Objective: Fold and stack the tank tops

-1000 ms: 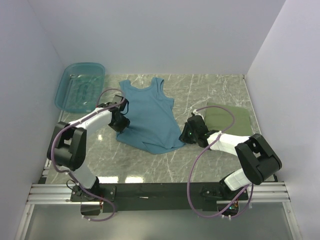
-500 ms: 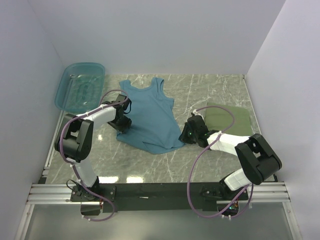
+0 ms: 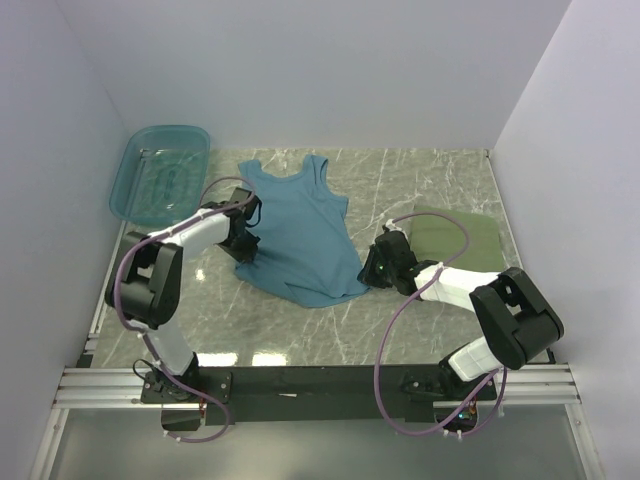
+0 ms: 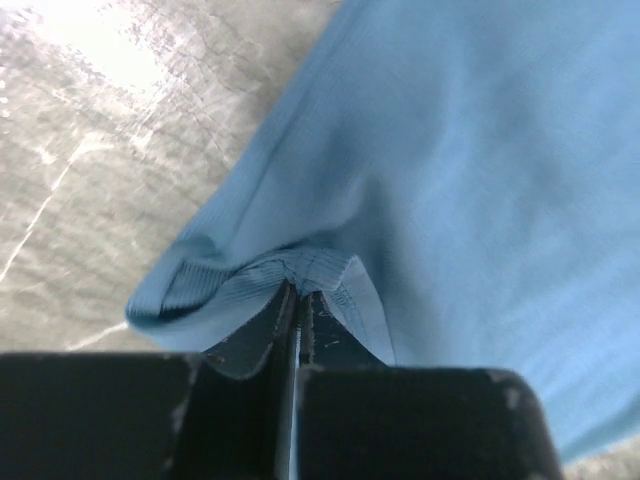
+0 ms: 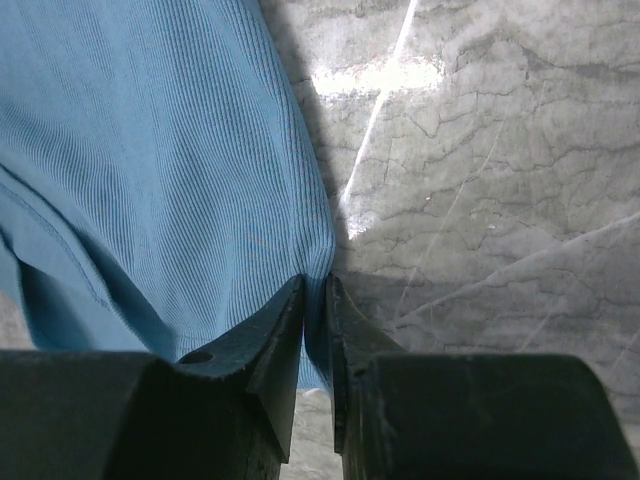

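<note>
A teal-blue tank top (image 3: 297,232) lies spread on the marble table, straps toward the back wall. My left gripper (image 3: 243,247) is at its lower left hem corner, shut on a pinched fold of the ribbed hem (image 4: 300,275). At the lower right hem corner my right gripper (image 3: 373,268) is shut on the teal-blue fabric edge (image 5: 318,300). An olive green tank top (image 3: 462,241) lies folded at the right, partly behind the right arm. The striped tank top is out of view.
A translucent teal plastic basin (image 3: 160,172) stands at the back left. White walls close in the table on three sides. Bare marble (image 3: 300,330) runs between the shirt and the arm bases.
My left gripper has shut on the left hem corner, where it stood open before. The right gripper has stayed in place while holding the right corner.
</note>
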Tool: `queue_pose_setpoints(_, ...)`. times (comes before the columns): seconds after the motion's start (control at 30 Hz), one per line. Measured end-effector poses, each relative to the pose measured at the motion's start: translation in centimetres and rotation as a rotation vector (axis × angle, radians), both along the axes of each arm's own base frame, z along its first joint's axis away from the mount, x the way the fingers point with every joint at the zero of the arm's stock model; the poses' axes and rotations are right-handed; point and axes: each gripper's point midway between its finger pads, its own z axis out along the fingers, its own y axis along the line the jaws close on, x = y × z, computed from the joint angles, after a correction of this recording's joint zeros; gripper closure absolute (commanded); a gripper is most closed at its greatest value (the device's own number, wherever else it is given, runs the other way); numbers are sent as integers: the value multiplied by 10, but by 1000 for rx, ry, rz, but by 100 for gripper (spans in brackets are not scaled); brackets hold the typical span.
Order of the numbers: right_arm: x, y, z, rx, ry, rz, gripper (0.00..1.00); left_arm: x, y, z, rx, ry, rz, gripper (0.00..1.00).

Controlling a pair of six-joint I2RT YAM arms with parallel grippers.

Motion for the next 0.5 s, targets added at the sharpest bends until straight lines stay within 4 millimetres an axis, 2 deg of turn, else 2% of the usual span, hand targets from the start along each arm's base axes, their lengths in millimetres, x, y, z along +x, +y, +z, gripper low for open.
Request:
queue_pose_setpoints(0.07, 0, 0, 0, 2, 0, 0, 78, 0, 0, 10, -6, -23, -10, 99)
queue_pose_setpoints(0.27, 0, 0, 0, 3, 1, 1, 79, -6, 2, 41, -29, -107, -43, 99)
queue_pose_setpoints(0.4, 0, 0, 0, 2, 1, 1, 79, -22, 5, 42, -46, -121, -63, 100)
queue_pose_setpoints(0.5, 0, 0, 0, 2, 1, 0, 79, -47, 8, 39, -72, -121, -84, 99)
